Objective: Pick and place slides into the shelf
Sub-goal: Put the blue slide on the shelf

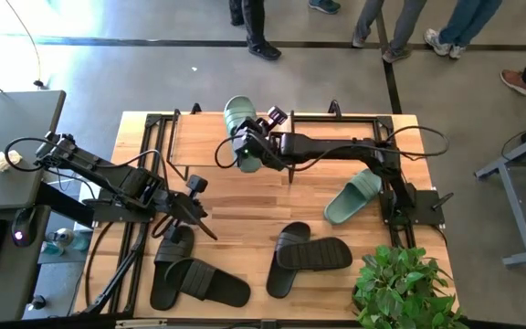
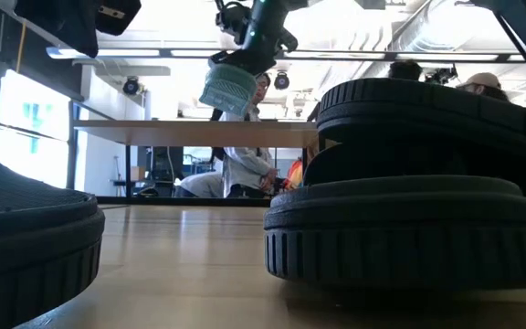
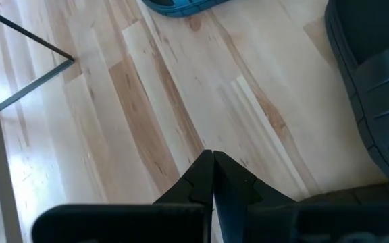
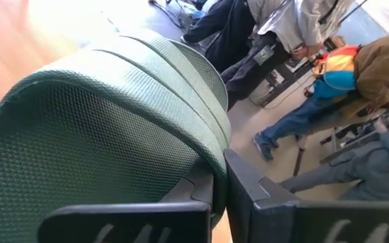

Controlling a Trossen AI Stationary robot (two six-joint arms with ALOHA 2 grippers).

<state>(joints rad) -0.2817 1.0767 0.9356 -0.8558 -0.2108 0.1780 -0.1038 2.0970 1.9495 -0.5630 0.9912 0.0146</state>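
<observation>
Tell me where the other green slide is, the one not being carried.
In the high view, the loose green slide lies on the table's right side, beside the right arm's base, above the black slides.

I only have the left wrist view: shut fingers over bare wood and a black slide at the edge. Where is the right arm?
Observer: The right gripper is up over the shelf, shut on a green slide.
Operator: Is that slide down on the shelf yet?
Observer: No. The low view shows it hanging above the shelf plank, clear of it.
Operator: Where is its partner?
Observer: The other green slide lies on the table beside the right arm's base.
Operator: And the black ones?
Observer: Four black slides lie along the near edge, two by your left gripper and two more at the middle.
</observation>
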